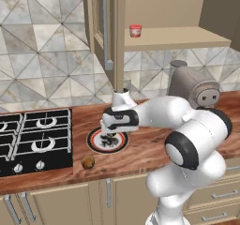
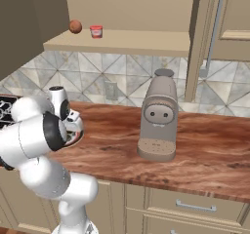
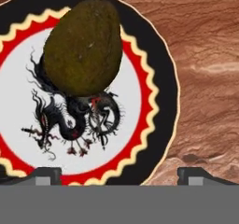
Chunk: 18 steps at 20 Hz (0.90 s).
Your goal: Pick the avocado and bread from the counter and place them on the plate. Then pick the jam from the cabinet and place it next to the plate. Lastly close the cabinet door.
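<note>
The dark olive avocado (image 3: 84, 45) lies on the white plate (image 3: 154, 78), over its red-and-black rim and partly over the black dragon pattern. My gripper (image 3: 121, 176) hangs just above the plate (image 1: 123, 144), open, with nothing between its fingertips (image 3: 46, 175). In the left base view the hand (image 1: 110, 136) covers the avocado. The golden-brown bread (image 1: 87, 162) sits on the wood-grain counter (image 1: 150, 149), near the front edge, left of the plate. The red jam (image 1: 135, 30) stands on the shelf of the cabinet (image 1: 178, 36), whose cabinet door (image 1: 104, 27) stands open.
A grey coffee machine (image 1: 192, 86) stands on the counter to the right of the plate. A black gas hob (image 1: 35, 137) fills the left end. On the cabinet shelf a brown ball (image 2: 74, 26) sits left of the jam (image 2: 96, 31). Drawer units run below the counter.
</note>
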### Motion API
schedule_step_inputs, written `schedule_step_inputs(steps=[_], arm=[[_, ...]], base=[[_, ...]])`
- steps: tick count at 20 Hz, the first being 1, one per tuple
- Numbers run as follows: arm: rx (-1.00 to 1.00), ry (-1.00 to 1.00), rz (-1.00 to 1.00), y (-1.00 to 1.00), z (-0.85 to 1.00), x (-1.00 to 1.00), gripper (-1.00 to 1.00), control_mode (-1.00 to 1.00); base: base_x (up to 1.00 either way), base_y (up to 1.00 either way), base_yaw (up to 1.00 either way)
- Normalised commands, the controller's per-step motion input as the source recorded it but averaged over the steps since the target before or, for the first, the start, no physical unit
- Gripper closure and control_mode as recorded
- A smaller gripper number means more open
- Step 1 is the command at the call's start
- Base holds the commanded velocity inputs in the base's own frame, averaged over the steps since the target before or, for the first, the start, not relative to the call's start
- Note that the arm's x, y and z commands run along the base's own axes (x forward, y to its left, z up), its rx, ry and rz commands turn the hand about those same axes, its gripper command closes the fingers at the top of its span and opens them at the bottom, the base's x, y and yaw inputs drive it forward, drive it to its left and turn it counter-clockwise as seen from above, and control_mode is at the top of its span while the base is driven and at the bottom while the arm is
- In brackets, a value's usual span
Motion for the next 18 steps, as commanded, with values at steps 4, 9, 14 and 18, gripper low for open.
schedule_step_inputs(steps=[4, 9, 14, 18], arm=[[0.05, 0.00, -0.01, -0.21, 0.00, -0.55, -1.00, -1.00], [0.03, -0.03, 0.00, 0.15, 0.19, -0.38, -1.00, -1.00], [0.02, -0.06, 0.00, 0.26, 0.24, -0.39, -1.00, -1.00], [0.02, -0.06, 0.00, 0.23, 0.24, -0.31, -1.00, -1.00]], base=[[0.00, 0.00, 0.00], [0.00, 0.00, 0.00], [0.00, 0.00, 0.00], [0.00, 0.00, 0.00]])
